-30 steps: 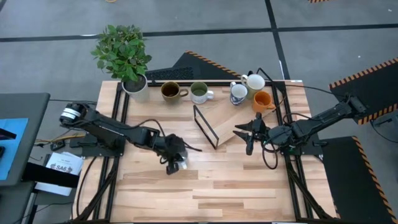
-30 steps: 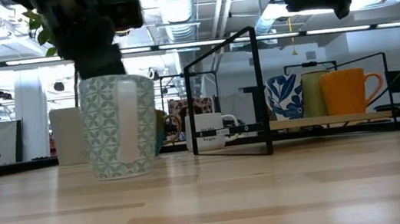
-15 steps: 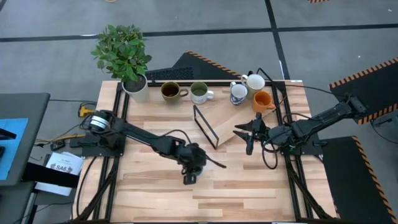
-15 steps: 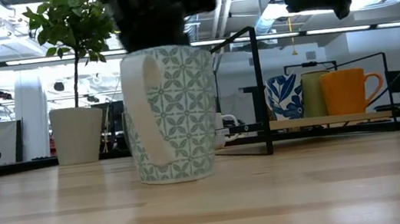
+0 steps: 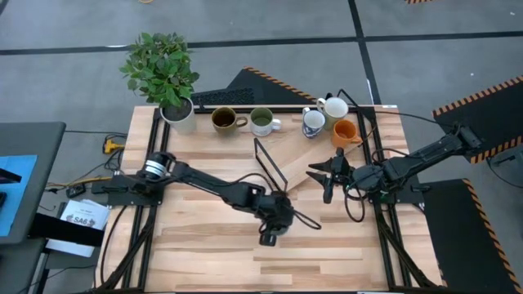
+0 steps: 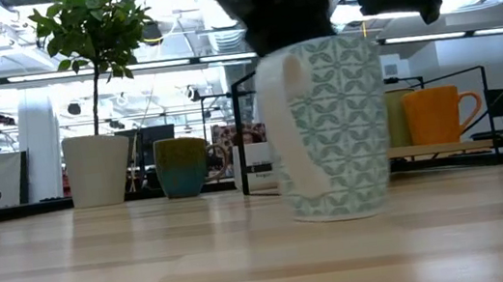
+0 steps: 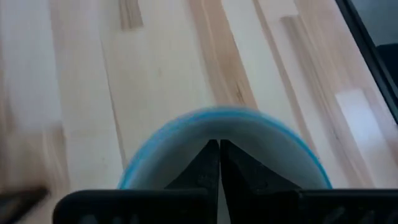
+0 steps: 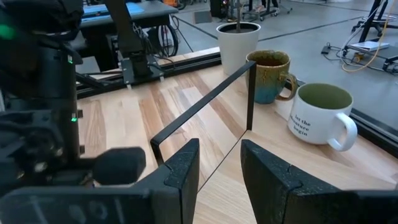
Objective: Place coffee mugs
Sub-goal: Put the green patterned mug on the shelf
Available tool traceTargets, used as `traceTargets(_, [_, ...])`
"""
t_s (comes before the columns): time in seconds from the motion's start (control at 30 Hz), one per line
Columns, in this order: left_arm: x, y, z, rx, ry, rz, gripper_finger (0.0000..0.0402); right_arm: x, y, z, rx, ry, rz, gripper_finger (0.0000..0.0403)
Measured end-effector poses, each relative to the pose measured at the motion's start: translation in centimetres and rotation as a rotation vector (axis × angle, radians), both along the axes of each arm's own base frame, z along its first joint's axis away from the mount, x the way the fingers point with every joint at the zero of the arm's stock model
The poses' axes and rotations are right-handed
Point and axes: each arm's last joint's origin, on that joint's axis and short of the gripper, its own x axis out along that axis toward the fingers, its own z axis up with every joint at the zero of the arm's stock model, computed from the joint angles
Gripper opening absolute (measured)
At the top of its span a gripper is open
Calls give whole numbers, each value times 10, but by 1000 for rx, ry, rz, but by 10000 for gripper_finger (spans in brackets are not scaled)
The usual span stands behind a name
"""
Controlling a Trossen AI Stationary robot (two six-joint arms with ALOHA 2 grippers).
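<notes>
- Wooden planks of the desk [image 5: 196,253] lie under both our arms, with a black wire-frame rack [image 5: 274,163] and its wooden shelf toward the far right, and a potted plant [image 5: 163,73] at the far left corner.
- Our left hand [image 5: 272,229] is near the middle of the desk, in front of the rack, pinched shut on the rim of the patterned mug [image 6: 327,126]; in the left wrist view its fingers [image 7: 212,165] meet tight over the blue-edged rim [image 7: 217,118].
- From the low view we see that mug upright, handle turned to the picture's left; whether its base touches the wood or skims just above it we cannot tell.
- What the next move turns on, as we judge it: the rack lies beyond and to the right of the held mug, so the carry has to go a little to the right over the open desk in front of the shelf, where the blue-patterned mug [image 5: 313,122], the white mug [image 5: 335,107] and the orange mug [image 5: 346,131] already stand.
- The brown mug [image 5: 223,119] and the pale mug with green inside [image 5: 262,121] wait along the far edge, left of the rack.
- Our right hand [image 5: 324,177] hangs over the rack's right side, nearer the shelf than the left, fingers parted a moderate way and holding nothing.
</notes>
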Motion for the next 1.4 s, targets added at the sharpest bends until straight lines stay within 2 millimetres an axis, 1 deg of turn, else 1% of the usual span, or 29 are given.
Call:
traceTargets(0.27, [30, 7, 6, 68, -134, -37, 0, 0, 0, 0, 0, -1, 0, 143])
traceTargets(0.43, [38, 17, 14, 95, -246, -36, 0, 0, 0, 0, 0, -1, 0, 143])
traceTargets(0.53, [41, 24, 17, 106, -277, -21, 0, 0, 0, 0, 1, -2, 0, 143])
traceTargets(0.63, [41, 29, 18, 114, -272, -15, 0, 0, 0, 0, 1, -3, 0, 143])
traceTargets(0.7, [36, 31, 22, 125, -233, -21, 0, 0, 0, 0, 1, -3, 0, 143])
traceTargets(0.77, [28, 31, 32, 132, -202, -30, 0, 0, 0, 0, 1, -2, 0, 143])
traceTargets(0.87, [10, 32, 57, 147, -153, -26, 0, 0, 0, 0, 1, -2, 1, 143])
traceTargets(0.93, [-6, 32, 75, 162, -120, -17, 0, 0, 0, 0, 18, -8, -2, 143])
traceTargets(1.03, [-29, 29, 101, 230, -108, 50, 0, 0, 0, 0, 39, -16, -8, 143])
traceTargets(1.1, [-42, 22, 118, 275, -159, 89, 0, 0, 0, 1, 41, -18, -8, 143])
traceTargets(1.17, [-52, 17, 132, 284, -197, 97, 0, 0, 0, 1, 43, -22, -8, 143])
traceTargets(1.27, [-70, 5, 151, 274, -241, 71, 0, 0, 1, 1, 48, -25, -3, 143])
traceTargets(1.4, [-99, -16, 179, 263, -323, 35, 0, 2, 4, 0, 106, -25, 69, 143])
